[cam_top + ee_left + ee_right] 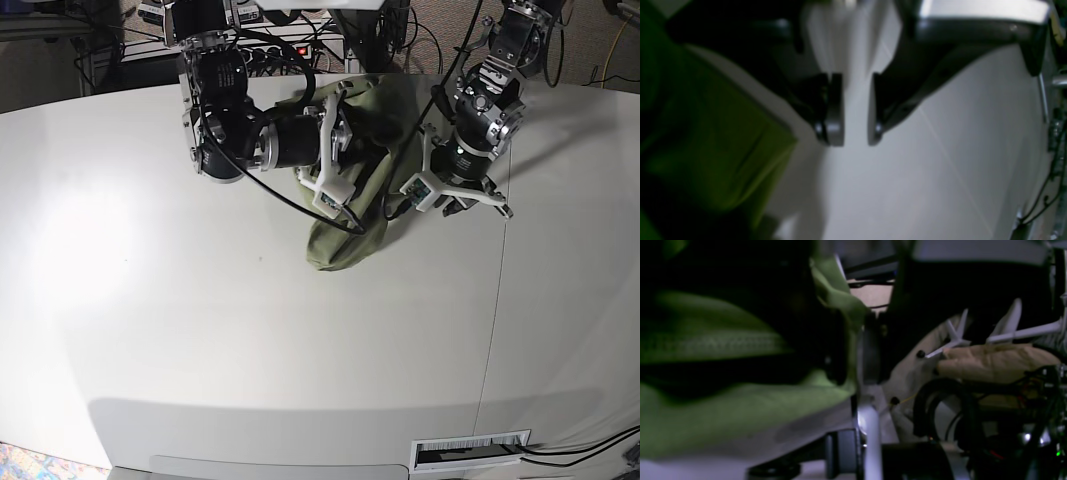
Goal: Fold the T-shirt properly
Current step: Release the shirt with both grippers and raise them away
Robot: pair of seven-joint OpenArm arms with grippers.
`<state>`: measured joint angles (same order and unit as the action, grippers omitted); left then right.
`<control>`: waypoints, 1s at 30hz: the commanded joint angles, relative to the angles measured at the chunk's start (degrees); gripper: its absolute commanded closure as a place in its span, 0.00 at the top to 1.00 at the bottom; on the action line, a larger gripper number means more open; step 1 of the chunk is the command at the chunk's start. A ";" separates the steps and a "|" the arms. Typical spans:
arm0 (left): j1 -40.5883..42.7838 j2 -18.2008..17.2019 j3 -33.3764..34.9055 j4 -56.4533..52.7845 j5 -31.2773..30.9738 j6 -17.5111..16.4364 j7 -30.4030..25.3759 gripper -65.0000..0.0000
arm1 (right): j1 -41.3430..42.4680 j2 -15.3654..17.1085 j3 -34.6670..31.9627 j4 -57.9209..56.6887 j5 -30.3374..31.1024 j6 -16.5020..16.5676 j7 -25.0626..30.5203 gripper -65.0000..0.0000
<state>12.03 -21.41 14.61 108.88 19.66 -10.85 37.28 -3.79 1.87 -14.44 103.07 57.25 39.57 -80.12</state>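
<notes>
Rumpled olive cotton T-shirt (345, 235) — soft folds, left claw (856, 110) parted and empty, right claw's (857, 350) grip unclear

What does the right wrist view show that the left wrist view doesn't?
Only the right wrist view: a line of stitching on the T-shirt, a tan bundle and a thick black loop beyond the table.

Only the left wrist view: a gap between the left gripper's fingertips with nothing but pale tabletop behind it, and a thin straight seam line running across that top.

Both: green fabric on the image's left side, dark blurred gripper fingers, and clutter with cables toward the right edge.
</notes>
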 commanded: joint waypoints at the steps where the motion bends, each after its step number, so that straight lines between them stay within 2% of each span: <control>1: -0.48 -1.11 -0.26 1.11 0.33 1.07 -0.04 0.23 | 0.81 -0.26 0.85 1.01 -0.33 0.43 1.01 0.20; 4: -0.46 -2.64 -1.42 1.11 0.33 1.99 1.70 0.23 | 0.79 -0.09 3.54 1.01 -1.44 0.43 0.85 0.20; 9: -0.46 -3.28 -5.01 1.11 -1.42 2.08 3.48 0.23 | 0.79 0.52 5.49 1.09 5.79 0.43 0.46 0.20; 13: -0.44 -3.37 -6.23 1.11 -4.22 1.79 8.13 0.23 | 0.74 0.55 3.61 1.09 7.28 0.43 0.12 0.20; 22: -0.26 -3.37 -6.23 1.11 -10.27 1.20 8.61 0.23 | 0.74 0.55 -7.65 1.09 6.69 0.43 0.12 0.20; 24: -0.26 -3.37 -6.23 1.11 -10.36 1.20 8.57 0.23 | 0.74 0.57 -8.39 1.09 6.64 0.43 0.12 0.20; 30: -0.24 -3.37 -6.23 0.83 -10.34 1.20 7.28 0.23 | 0.74 0.98 -7.26 1.90 12.13 0.43 0.12 0.20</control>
<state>12.21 -24.29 8.67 108.86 9.08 -9.89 45.39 -3.81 3.14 -21.87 103.59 67.16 39.70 -81.14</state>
